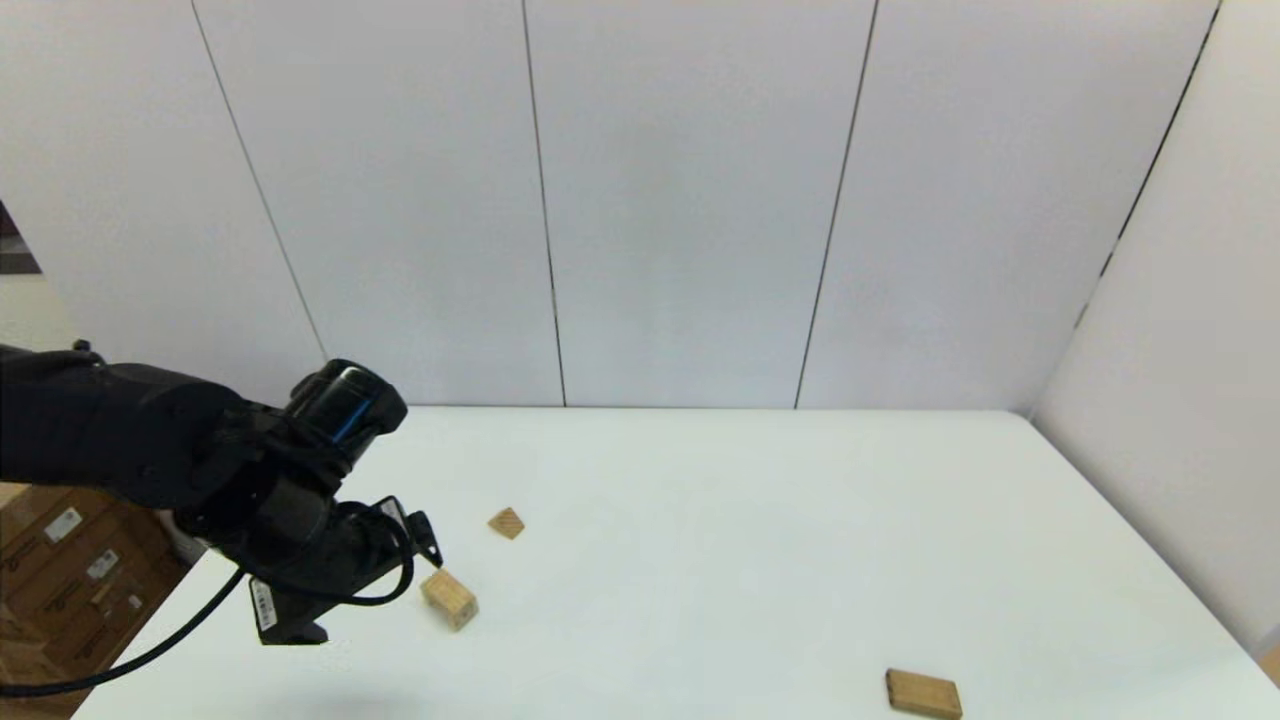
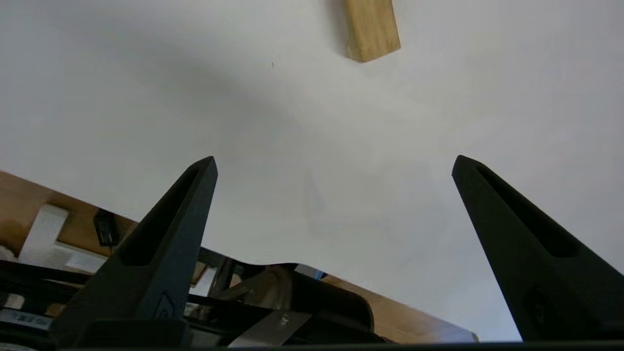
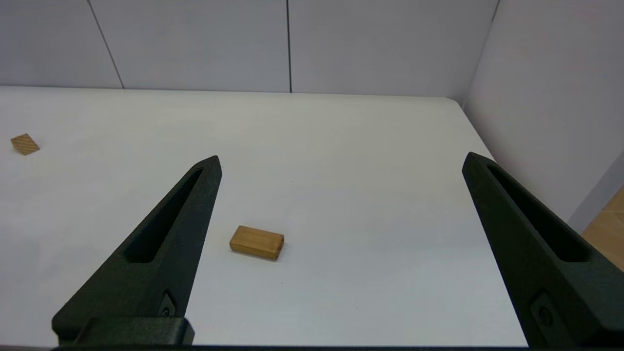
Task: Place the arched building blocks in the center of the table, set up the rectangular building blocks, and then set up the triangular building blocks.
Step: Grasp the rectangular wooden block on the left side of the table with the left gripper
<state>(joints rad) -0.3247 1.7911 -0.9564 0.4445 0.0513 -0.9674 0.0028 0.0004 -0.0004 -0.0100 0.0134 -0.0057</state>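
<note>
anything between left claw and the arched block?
No. In the left wrist view only bare white table lies between the open left claw and the arched block.

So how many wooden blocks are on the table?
3: a chunky arched block beside the left pincer, a small triangular wedge just behind it, and a flat slab near the front right.

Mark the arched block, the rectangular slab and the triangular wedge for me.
arched block [image 1: 449,598]: head view, on its top face, beside the left arm.
rectangular slab [image 3: 257,242]: right wrist view, on its flat top face.
triangular wedge [image 1: 507,522]: head view, on its striped upper face.
</note>
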